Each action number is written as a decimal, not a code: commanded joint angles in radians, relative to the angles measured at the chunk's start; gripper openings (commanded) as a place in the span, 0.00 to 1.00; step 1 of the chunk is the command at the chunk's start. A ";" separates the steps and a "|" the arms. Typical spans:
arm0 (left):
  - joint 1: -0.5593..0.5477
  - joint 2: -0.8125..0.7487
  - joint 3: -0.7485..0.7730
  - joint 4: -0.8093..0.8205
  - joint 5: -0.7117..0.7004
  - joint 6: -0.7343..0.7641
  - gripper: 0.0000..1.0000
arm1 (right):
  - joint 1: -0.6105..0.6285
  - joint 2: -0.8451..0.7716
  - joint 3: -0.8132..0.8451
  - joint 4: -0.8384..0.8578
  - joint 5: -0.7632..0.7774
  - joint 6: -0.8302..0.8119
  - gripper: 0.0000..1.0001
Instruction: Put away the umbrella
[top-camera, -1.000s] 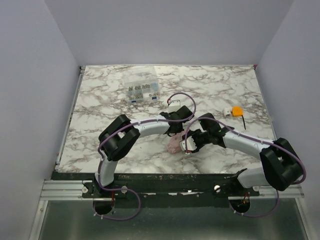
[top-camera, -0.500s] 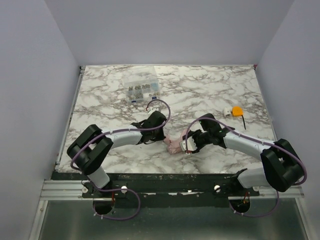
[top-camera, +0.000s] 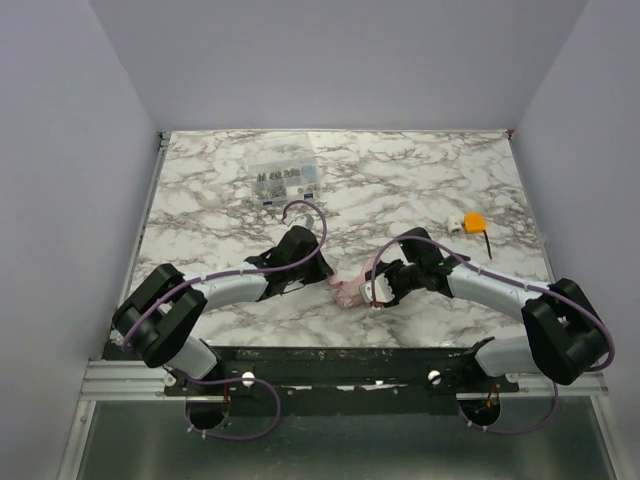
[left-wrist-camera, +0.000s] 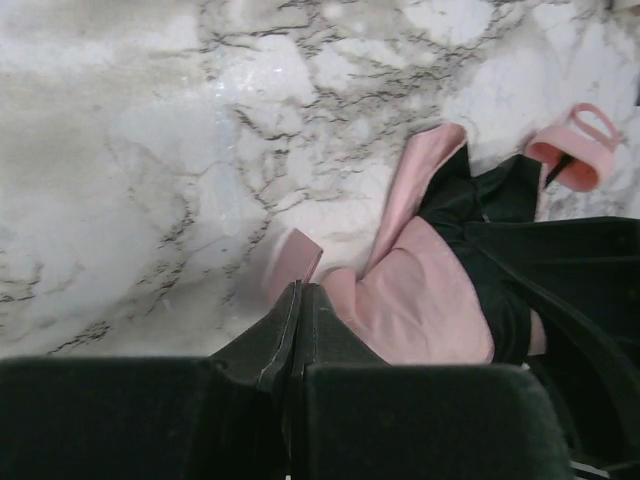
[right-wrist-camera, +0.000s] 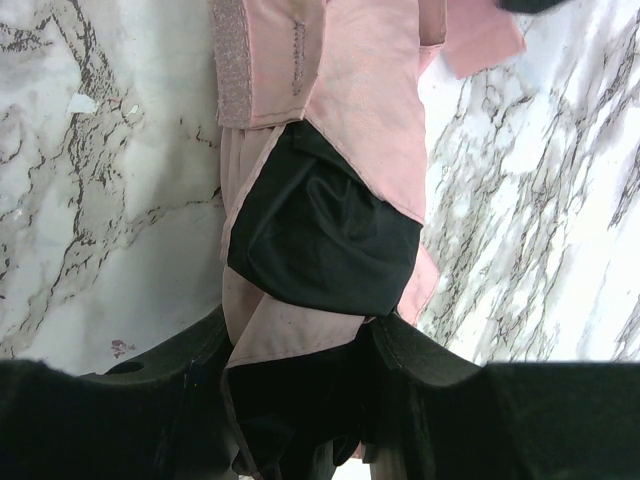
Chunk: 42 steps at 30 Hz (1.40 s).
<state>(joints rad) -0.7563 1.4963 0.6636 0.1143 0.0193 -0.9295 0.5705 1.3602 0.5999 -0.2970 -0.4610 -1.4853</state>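
Observation:
The pale pink umbrella (top-camera: 347, 290) lies as a small rolled bundle on the marble table, near the front middle. My right gripper (top-camera: 377, 289) is shut on its right end. In the right wrist view the fingers clamp pink and black fabric (right-wrist-camera: 330, 230), and my right gripper (right-wrist-camera: 300, 345) is partly covered by it. My left gripper (top-camera: 322, 278) is at the bundle's left side. In the left wrist view my left gripper (left-wrist-camera: 297, 292) is shut, pinching the pink strap (left-wrist-camera: 293, 262). The small pink handle (left-wrist-camera: 583, 152) lies beyond the bundle.
A clear plastic compartment box (top-camera: 284, 180) stands at the back left of the table. A small orange object (top-camera: 474, 221) with a thin black tool beside it lies at the right. Grey walls close in the table on three sides.
My left arm has swung down and left, its gripper moving from behind the bundle to the bundle's left side. The right gripper and the umbrella have stayed in place.

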 joint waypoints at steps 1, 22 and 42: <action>0.005 -0.027 0.016 0.121 0.091 -0.079 0.00 | 0.009 0.049 -0.065 -0.199 0.008 0.028 0.01; 0.061 -0.051 -0.104 0.122 0.117 -0.266 0.53 | 0.009 0.051 -0.068 -0.179 0.006 0.039 0.01; 0.013 0.342 -0.191 0.645 0.233 -0.473 0.61 | 0.009 0.067 -0.063 -0.171 -0.005 0.042 0.01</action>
<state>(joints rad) -0.7136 1.7588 0.4915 0.8070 0.2649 -1.3705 0.5701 1.3651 0.5980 -0.2874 -0.4702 -1.4818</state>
